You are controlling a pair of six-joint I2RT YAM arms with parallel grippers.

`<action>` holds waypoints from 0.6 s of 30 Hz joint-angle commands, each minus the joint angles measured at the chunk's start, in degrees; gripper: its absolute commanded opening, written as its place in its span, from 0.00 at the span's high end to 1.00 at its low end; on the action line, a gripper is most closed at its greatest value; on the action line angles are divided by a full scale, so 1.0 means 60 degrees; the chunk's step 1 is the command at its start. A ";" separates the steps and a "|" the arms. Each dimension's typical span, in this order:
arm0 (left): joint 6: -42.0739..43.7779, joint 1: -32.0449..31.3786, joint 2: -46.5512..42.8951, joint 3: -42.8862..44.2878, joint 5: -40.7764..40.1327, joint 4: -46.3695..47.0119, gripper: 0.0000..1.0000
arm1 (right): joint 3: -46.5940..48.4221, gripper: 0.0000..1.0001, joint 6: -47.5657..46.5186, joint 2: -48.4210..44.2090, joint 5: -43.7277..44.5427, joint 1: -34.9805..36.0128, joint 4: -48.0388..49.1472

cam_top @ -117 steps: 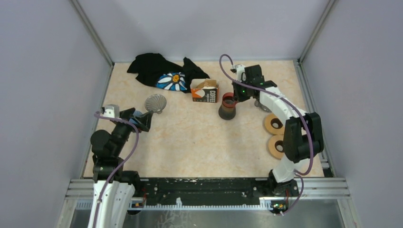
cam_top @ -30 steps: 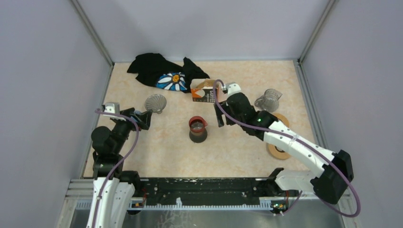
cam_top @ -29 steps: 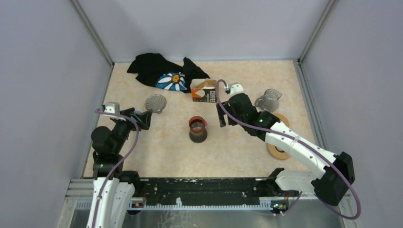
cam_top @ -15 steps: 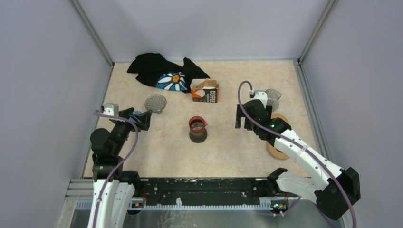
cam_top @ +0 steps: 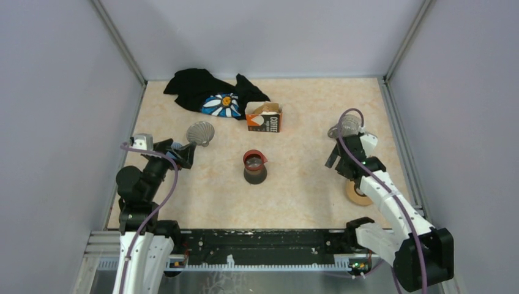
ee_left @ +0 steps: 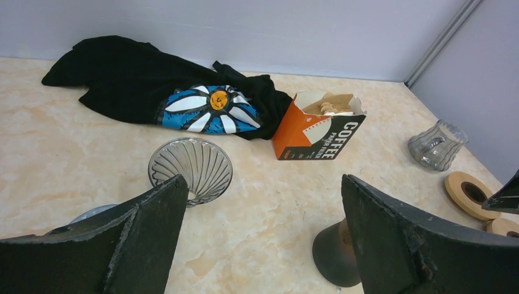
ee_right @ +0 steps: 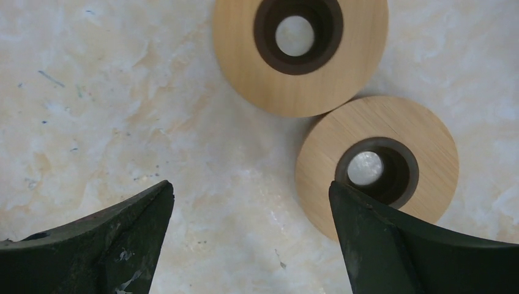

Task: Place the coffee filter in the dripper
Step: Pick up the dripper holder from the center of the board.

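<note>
The coffee filters (ee_left: 330,108) are tan papers standing in an open orange box (cam_top: 264,118) at the middle back. The dripper (cam_top: 200,133) (ee_left: 191,168), a clear ribbed glass cone, sits on the table at the left. My left gripper (cam_top: 181,153) (ee_left: 263,180) is open and empty, just in front of the dripper and apart from it. On the right side my right gripper (cam_top: 335,160) (ee_right: 251,184) hangs open and empty over the table beside two wooden rings (ee_right: 300,52), far from the box.
A dark carafe with a red rim (cam_top: 254,166) (ee_left: 335,254) stands mid-table. A small glass jug with a handle (cam_top: 346,125) (ee_left: 437,144) sits at the right back. A black shirt with a daisy print (cam_top: 211,92) lies at the back left. One wooden ring (cam_top: 358,193) shows beside the right arm.
My right arm has drawn back from beside the carafe to the right side, over the wooden rings, jaws open. The carafe has moved left and toward the front, to mid-table. The left arm has not moved.
</note>
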 commanded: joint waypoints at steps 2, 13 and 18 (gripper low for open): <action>0.0022 -0.0040 -0.0150 0.0235 0.0102 0.0249 0.01 | -0.0215 0.03 0.0708 0.0046 -0.0148 -0.0623 -0.0075; 0.0037 -0.0033 -0.0241 0.0221 0.0036 0.0238 0.01 | -0.0673 0.09 0.0852 0.0834 -0.0492 -0.1703 0.0271; 0.0038 -0.0026 -0.0257 0.0220 0.0015 0.0234 0.01 | -0.0773 0.18 0.0678 0.1181 -0.0545 -0.1879 0.0506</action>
